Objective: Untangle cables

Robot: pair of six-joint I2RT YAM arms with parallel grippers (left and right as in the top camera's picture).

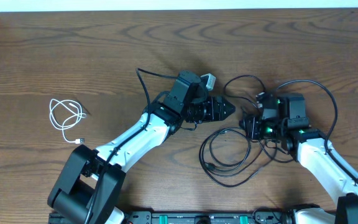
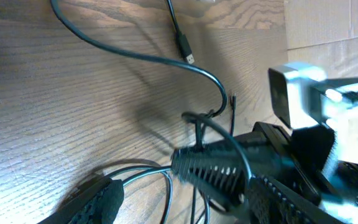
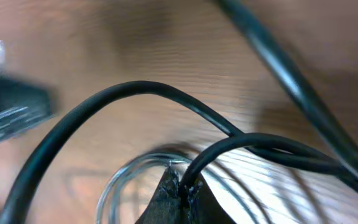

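Around our left pincer (image 1: pixel 228 110), counter (image 1: pixel 260 37) lies open toward twelve o'clock; black cables (image 1: pixel 211 167) and the right pincer (image 1: pixel 249 124) block three to five.

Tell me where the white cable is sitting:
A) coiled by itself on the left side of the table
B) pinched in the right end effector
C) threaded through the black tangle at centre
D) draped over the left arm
A: the white cable lies in a loose coil on the table at far left, well apart from the black cables.
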